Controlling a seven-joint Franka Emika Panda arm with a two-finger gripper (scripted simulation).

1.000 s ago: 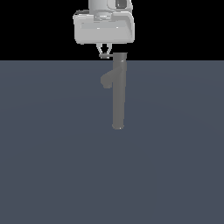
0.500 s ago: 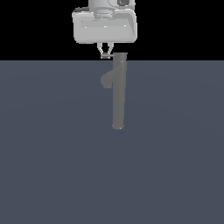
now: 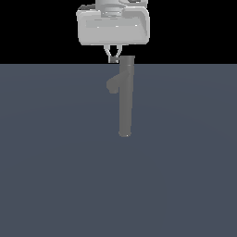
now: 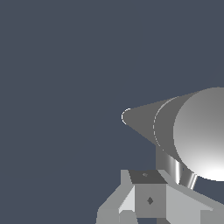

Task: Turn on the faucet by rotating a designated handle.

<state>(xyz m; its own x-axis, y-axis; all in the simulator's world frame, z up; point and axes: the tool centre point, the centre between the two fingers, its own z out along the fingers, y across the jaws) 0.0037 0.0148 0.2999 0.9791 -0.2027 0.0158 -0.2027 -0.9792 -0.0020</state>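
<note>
Right now the robot's fingers (image 3: pixel 113 58) hang just beside the top of the faucet (image 3: pixel 125 99), on the exterior view's left of its cap. The faucet is a tall grey post that stands up from the dark surface (image 3: pixel 55 176), near the middle of the exterior view. A short fat spout (image 3: pixel 113 85) pokes out of its upper side, toward that view's left. The handle (image 4: pixel 175 168) is the thin rod that sticks out sideways from under the top cap. In the wrist view it shines, and it runs from the cap down to the fingers. In the exterior view the handle is too small to pick out, because the fingertips sit right where it would be. The fingers look close together, with a small dark grey block between their tips near the cap. I cannot tell for sure if they are squeezing the handle or only touching it. My guess is that the robot is already swinging the handle around the post. Next, it should keep pushing or swinging the rod sideways around the post, like turning a tap. It must stay at the height of the rod. If it slides off the end, the tap will not turn.
</note>
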